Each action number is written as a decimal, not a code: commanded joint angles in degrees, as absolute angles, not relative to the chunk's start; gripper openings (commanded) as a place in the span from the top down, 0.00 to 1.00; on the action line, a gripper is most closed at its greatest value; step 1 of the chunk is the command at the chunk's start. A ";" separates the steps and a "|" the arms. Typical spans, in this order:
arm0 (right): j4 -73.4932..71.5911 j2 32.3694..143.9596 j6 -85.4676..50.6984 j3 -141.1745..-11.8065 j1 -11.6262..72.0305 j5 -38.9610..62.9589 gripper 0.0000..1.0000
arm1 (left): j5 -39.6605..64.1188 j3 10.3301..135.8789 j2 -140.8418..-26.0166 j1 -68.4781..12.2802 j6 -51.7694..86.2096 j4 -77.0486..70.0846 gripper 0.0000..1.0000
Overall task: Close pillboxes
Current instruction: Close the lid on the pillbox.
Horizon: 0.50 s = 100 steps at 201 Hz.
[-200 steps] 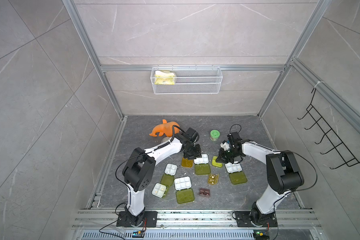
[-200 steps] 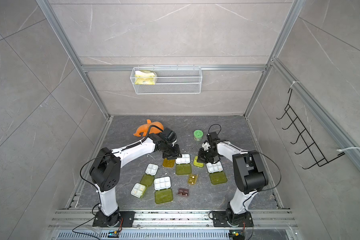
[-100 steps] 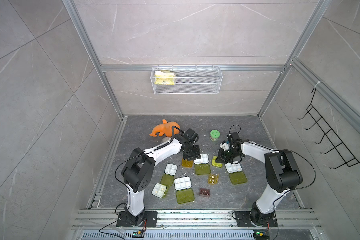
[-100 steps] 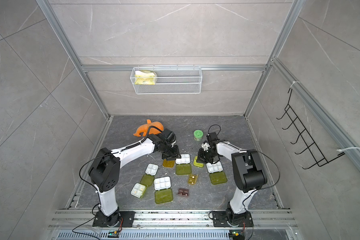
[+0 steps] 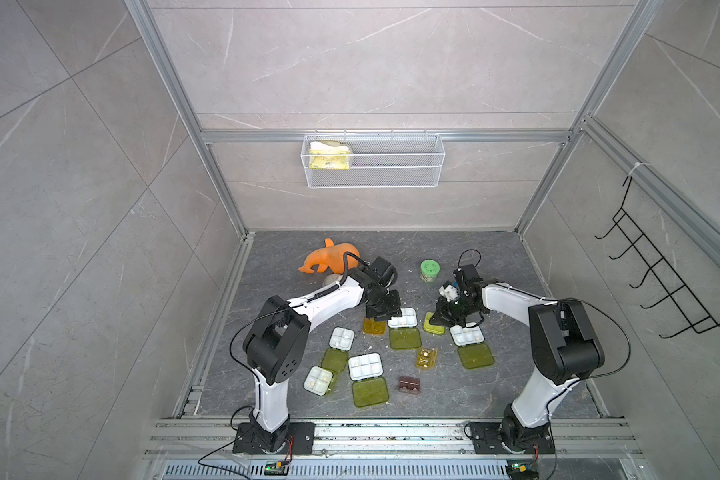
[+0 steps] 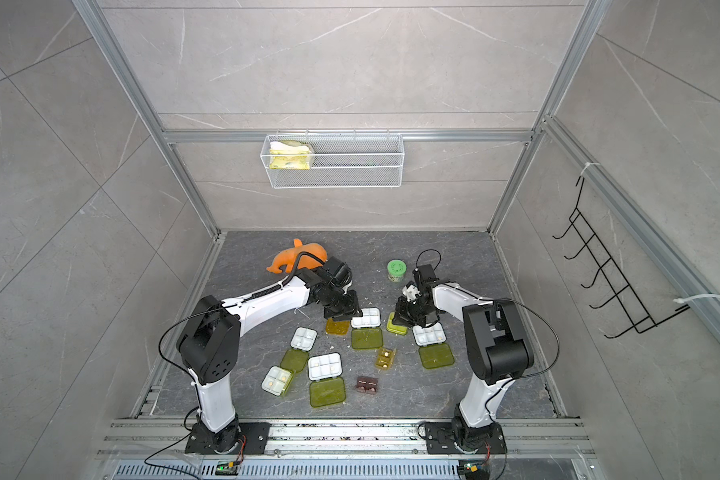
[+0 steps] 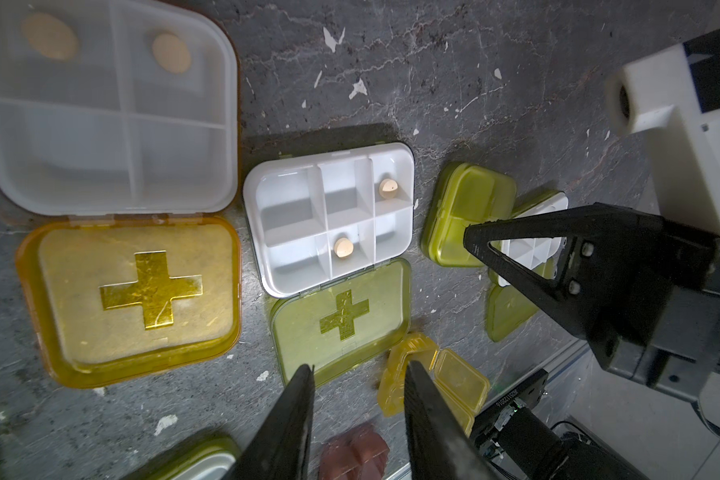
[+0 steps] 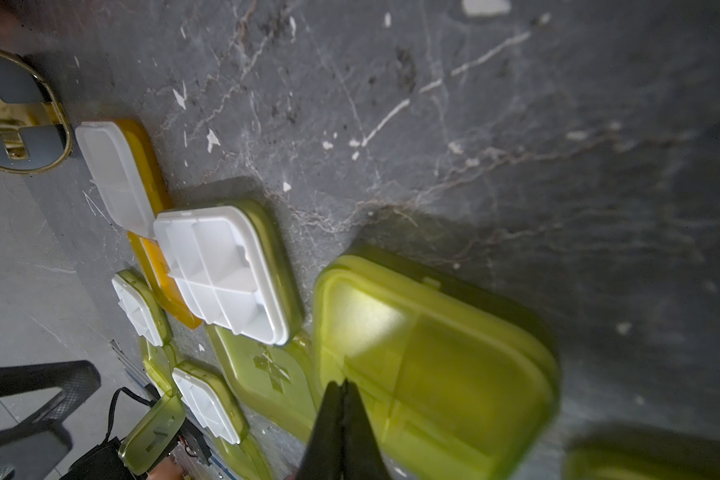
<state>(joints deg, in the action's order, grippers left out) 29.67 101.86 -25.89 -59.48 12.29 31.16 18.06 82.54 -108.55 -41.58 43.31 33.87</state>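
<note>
Several pillboxes lie open on the dark floor, white trays beside flat yellow-green lids. My left gripper point(image 7: 358, 368) is open and empty, hovering by the orange-lidded box point(image 7: 134, 295) and an open six-cell box point(image 7: 329, 216). In a top view it point(image 5: 385, 316) is over the orange lid point(image 5: 374, 326). My right gripper point(image 8: 344, 384) is shut, its tips over the lid of a closed yellow-green box point(image 8: 433, 353), seen in a top view point(image 5: 433, 328). A small amber box point(image 5: 426, 358) stands open.
A green-lidded jar point(image 5: 429, 270) and an orange toy point(image 5: 329, 259) sit at the back of the floor. A dark brown box point(image 5: 409, 384) lies near the front. On the back wall hangs a wire basket point(image 5: 373, 160), on the right wall a hook rack point(image 5: 657, 286).
</note>
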 commanded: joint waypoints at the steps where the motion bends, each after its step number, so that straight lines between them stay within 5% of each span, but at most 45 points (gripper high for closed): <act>1: 31.58 104.23 -25.04 -57.33 11.91 26.33 0.94 | 18.53 82.28 -105.46 -41.30 43.62 33.31 0.61; 100: 31.79 104.12 -25.20 -56.77 11.27 26.81 0.95 | 18.32 81.55 -105.34 -41.32 43.89 32.74 0.61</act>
<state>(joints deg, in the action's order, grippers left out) 28.84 101.86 -25.89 -58.81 11.64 32.05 18.06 81.12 -107.81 -41.58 43.55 33.10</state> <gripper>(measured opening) 0.056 0.387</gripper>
